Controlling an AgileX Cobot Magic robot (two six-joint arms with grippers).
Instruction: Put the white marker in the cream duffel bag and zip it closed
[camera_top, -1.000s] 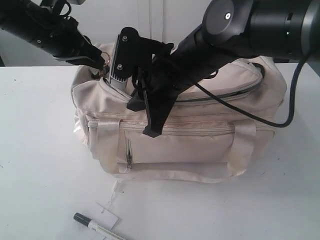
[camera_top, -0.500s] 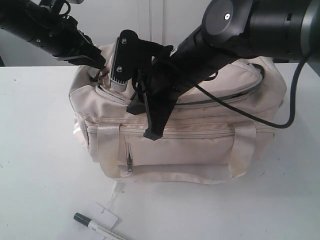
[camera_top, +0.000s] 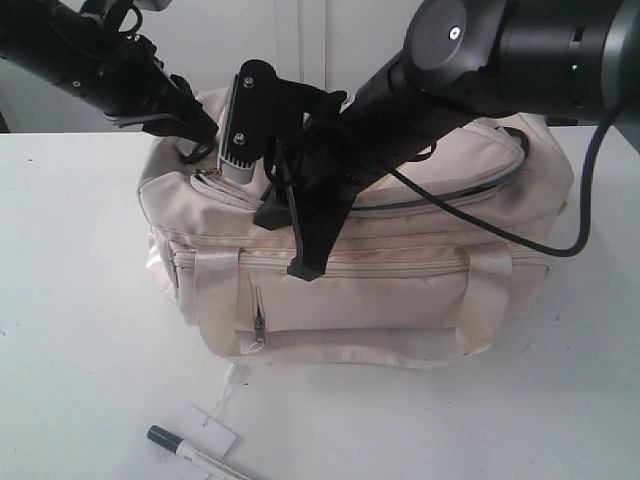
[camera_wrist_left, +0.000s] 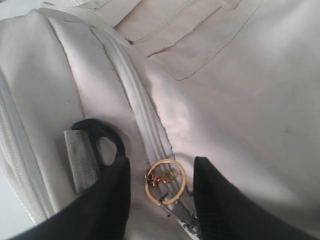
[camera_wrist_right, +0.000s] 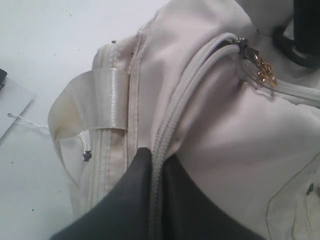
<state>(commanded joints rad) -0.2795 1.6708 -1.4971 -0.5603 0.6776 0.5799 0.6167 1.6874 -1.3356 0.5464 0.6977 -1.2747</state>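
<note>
White bench (camera_top: 80, 300): white marker (camera_top: 195, 455) lies off cream duffel bag's (camera_top: 400, 290) pocket side; unzipping, seemingly, with right end effector (camera_wrist_right: 156, 155) pinching its zip edge and left end effector (camera_wrist_left: 160, 172) spread astride pull ring (camera_wrist_left: 165, 181), probably clamping next.

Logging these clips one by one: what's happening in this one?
Both arms are at the bag, neither at the marker, which lies on the table in front of it beside a paper tag. The right gripper pinches the edge of the top zip; the left gripper straddles the gold zip pull, jaws open.
</note>
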